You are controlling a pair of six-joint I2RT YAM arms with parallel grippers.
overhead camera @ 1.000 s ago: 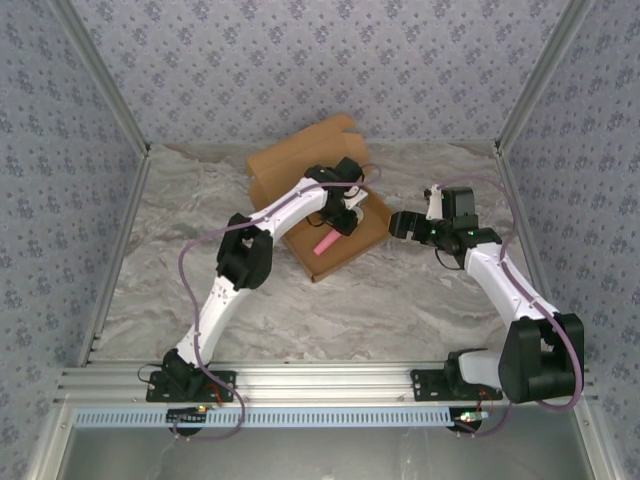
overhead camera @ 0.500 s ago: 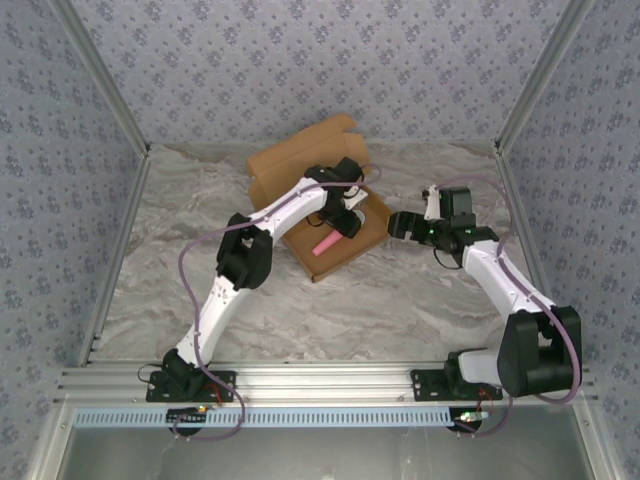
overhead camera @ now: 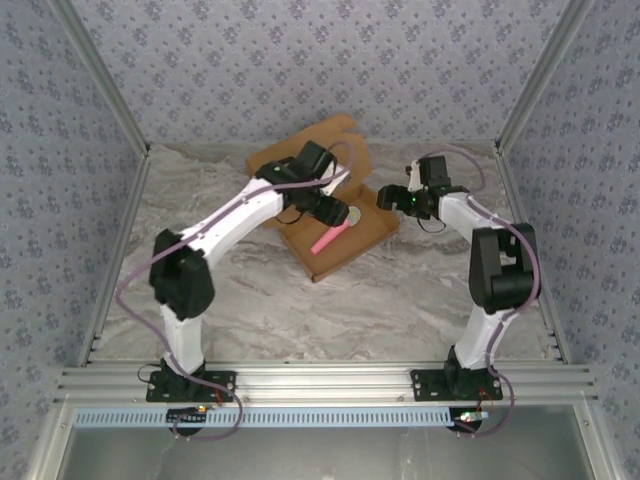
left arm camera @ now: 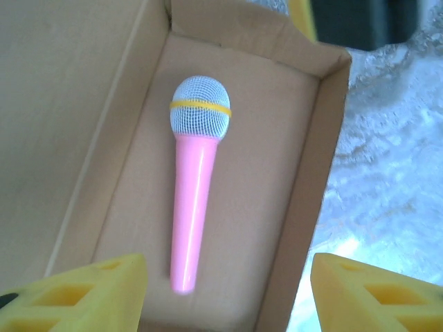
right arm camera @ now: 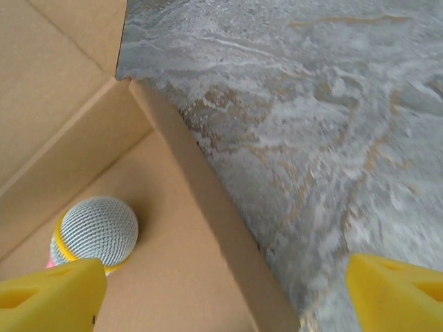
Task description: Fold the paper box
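we see the plain brown cardboard paper box (left arm camera: 304,173) lying just below the left gripper (left arm camera: 228,275) and the right gripper (right arm camera: 223,290), both spread apart, holding nothing.

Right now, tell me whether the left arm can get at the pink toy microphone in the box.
Probably yes: the left gripper hangs open right above the toy microphone, the paper box lies open-topped, and nothing sits between them.

Near the upper centre of the frame, the paper box (overhead camera: 352,243) lies open on the marbled desk (overhead camera: 400,290), with a pink microphone (overhead camera: 326,240) inside its tray. The left pincer (overhead camera: 335,212) hovers above the tray, and the right pincer (overhead camera: 385,197) sits at the tray's right edge.
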